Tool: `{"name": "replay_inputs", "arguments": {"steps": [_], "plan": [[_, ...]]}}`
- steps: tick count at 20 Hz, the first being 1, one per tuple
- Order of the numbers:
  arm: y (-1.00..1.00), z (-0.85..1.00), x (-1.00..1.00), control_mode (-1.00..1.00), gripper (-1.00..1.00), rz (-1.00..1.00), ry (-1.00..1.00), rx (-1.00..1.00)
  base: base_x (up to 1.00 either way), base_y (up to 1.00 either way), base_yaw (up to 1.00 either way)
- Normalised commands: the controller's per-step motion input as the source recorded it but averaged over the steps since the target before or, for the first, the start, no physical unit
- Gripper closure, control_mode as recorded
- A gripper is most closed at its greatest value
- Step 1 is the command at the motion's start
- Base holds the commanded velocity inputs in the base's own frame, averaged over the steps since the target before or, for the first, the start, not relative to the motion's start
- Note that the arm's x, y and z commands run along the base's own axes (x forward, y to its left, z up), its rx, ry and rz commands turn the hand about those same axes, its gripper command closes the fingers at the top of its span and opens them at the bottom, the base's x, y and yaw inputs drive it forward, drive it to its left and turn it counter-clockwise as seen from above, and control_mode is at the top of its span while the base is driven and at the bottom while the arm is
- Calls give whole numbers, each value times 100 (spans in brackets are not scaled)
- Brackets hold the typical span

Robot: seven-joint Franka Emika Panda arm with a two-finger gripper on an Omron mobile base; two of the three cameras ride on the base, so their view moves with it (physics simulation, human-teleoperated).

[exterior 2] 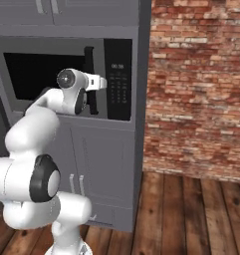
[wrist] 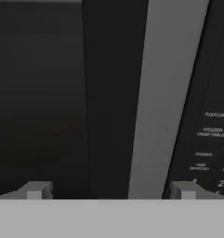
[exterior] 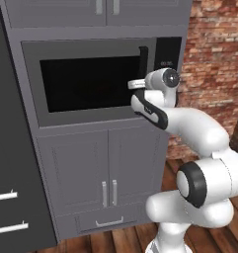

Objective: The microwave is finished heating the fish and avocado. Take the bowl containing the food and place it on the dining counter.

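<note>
The microwave (exterior: 91,81) is built into a grey cabinet column, and its dark glass door is closed. Its black vertical handle (exterior: 143,60) runs along the door's right edge, next to the black keypad panel (exterior 2: 118,79). My gripper (wrist: 111,190) is open and close up against the door at handle height. In the hand view the handle (wrist: 111,102) rises between the two fingertips (wrist: 36,190), with the keypad (wrist: 211,139) to the right. The bowl, the fish and the avocado are hidden behind the door. The dining counter is out of view.
Below the microwave are two grey cabinet doors (exterior: 103,168) and a drawer (exterior: 109,222). A dark tall unit with white handles (exterior: 12,197) stands at the left. A red brick wall (exterior 2: 196,84) and wooden floor (exterior 2: 191,214) lie to the right.
</note>
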Motion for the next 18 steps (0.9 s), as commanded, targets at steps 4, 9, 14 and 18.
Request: {"name": "replay_inputs", "arguments": {"steps": [4,9,14,18], "plan": [[0,-16,95,-100,-100,0,0,0,0,0,0],[0,-10,81,-100,-100,0,0,0,0,0,0],[0,-4,72,-100,-100,0,0,0,0,0,0],[0,0,33,-100,100,0,0,0,0,0,0]]}}
